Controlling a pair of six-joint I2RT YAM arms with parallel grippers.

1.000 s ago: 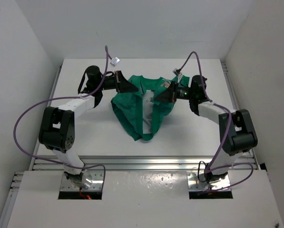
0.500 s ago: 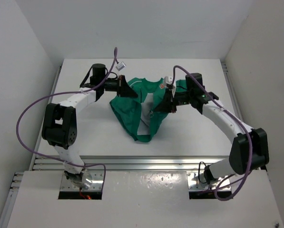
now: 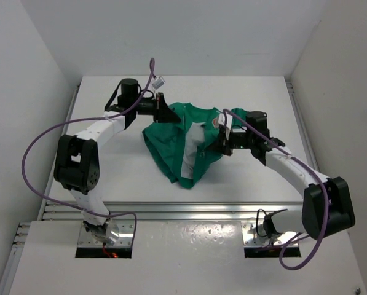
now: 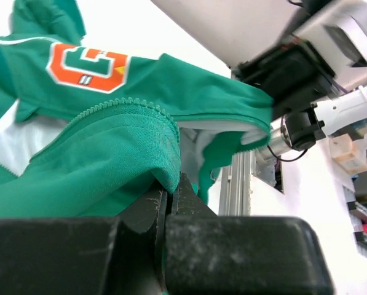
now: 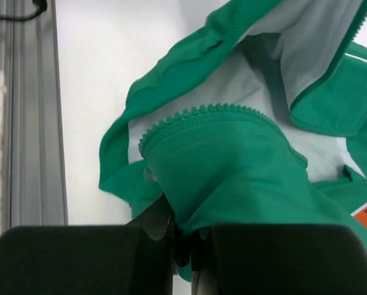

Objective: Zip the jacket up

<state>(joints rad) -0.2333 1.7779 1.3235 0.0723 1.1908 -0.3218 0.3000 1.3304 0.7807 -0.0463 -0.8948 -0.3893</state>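
Note:
The green jacket (image 3: 171,141) lies crumpled and unzipped mid-table, its pale grey lining (image 3: 192,150) showing. My left gripper (image 3: 165,113) is shut on the jacket's upper left edge. In the left wrist view the fabric fold (image 4: 134,153) with zipper teeth sits in the closed jaws, and the orange "G" (image 4: 88,61) shows above. My right gripper (image 3: 220,142) is shut on the jacket's right front edge. In the right wrist view the green fabric (image 5: 232,178) with zipper teeth (image 5: 195,114) drapes over the jaws.
A metal rail (image 3: 183,209) runs along the table's near edge and shows in the right wrist view (image 5: 32,123). White walls enclose the table on three sides. Purple cables (image 3: 35,153) loop off both arms.
My right gripper has moved down and toward the near edge with the jacket's right edge, dragging the fabric. My left gripper has moved slightly down and kept its hold.

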